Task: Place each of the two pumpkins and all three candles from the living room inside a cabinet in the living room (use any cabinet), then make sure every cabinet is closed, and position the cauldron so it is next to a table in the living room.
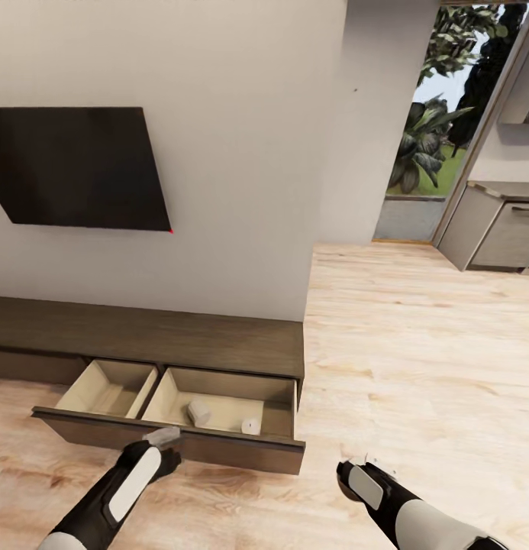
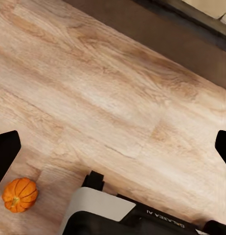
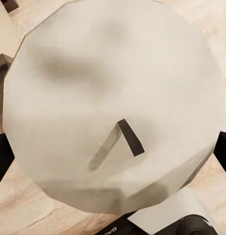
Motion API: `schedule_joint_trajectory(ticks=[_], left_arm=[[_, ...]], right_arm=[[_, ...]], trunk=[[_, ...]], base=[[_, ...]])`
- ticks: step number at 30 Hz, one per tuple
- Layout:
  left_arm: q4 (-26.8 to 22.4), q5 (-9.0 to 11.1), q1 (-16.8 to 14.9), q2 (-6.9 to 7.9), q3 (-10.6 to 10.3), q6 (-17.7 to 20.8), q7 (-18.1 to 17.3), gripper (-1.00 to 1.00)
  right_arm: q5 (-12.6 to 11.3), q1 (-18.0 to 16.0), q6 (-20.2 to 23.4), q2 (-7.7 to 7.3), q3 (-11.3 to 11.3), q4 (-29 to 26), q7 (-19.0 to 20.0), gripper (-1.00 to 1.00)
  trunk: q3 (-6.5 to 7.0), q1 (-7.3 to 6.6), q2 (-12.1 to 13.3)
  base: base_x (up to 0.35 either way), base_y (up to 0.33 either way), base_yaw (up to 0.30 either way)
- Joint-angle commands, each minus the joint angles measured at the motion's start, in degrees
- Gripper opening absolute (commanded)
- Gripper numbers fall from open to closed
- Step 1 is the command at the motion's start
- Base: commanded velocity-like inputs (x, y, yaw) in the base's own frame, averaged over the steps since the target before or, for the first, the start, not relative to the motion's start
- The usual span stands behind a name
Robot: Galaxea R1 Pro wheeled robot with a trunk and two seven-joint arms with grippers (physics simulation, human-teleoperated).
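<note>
Below a wall-mounted dark screen (image 1: 77, 168), long dark-brown cabinet (image 1: 180, 336) with wide drawer (image 1: 180, 439) pulled out over pale wood floor (image 1: 417, 344). Inside the drawer's right compartment, two off-white candles: one (image 1: 197, 413) near the middle, another (image 1: 251, 425) just right of it, apart. Left compartment (image 1: 108, 388) showing bare beige lining. Left gripper (image 1: 163, 438) poised at the drawer's front edge; in the left wrist view, fingers (image 2: 6, 152) spread wide, nothing between them, floor beneath. Small orange pumpkin (image 2: 20, 194) resting on the floor in that same view, near the robot's own body. Right gripper (image 1: 348, 467) low over the floor, right of the drawer; in the right wrist view, clamped on a third candle (image 3: 113, 105), dark wick (image 3: 130, 137) facing the camera, black fingers (image 3: 1, 164) pressing either side.
</note>
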Motion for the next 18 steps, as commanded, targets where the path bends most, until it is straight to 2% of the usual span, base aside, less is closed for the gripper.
schedule_joint_trajectory(ticks=[1,3,6,11,16,18], left_arm=[[-2.06,0.73,-0.26,0.61,1.2,2.4,0.64,1.0],[-4.99,0.72,-0.44,1.11,3.39,6.28,0.68,1.0],[-7.03,0.81,-0.55,1.26,4.88,9.36,0.45,1.0],[-7.38,0.94,-0.57,0.94,5.05,10.01,0.46,1.0],[-7.38,0.94,-0.57,0.4,4.86,10.06,0.53,1.0],[-7.27,0.97,-0.57,0.31,4.78,10.07,0.52,1.0]], right_arm=[[-0.04,-0.03,0.2,-0.03,0.31,-0.04,0.04,-1.0],[-0.06,-0.03,-0.29,-0.03,0.31,0.28,1.43,-1.0],[-0.06,-0.03,-0.9,-0.03,0.31,0.61,3.63,-1.0],[0.15,-0.03,-0.95,-0.03,0.41,0.1,6.58,-1.0],[2.95,-0.03,-0.33,-0.04,0.73,-0.19,9.9,-1.0],[3.3,-0.03,1.83,-0.03,0.81,-0.76,10.22,-1.0]], trunk=[[0.09,-0.21,0.35],[0.45,-0.65,1.15],[0.99,-1.3,2.35],[1.89,-2.4,4.36],[2.78,-3.5,6.36],[3.14,-3.94,7.17]], base=[[0.0,0.0,0.0],[0.0,0.0,0.0],[0.0,0.0,0.0],[0.0,0.0,0.0],[0.0,0.0,0.0],[0.0,0.0,0.0]])
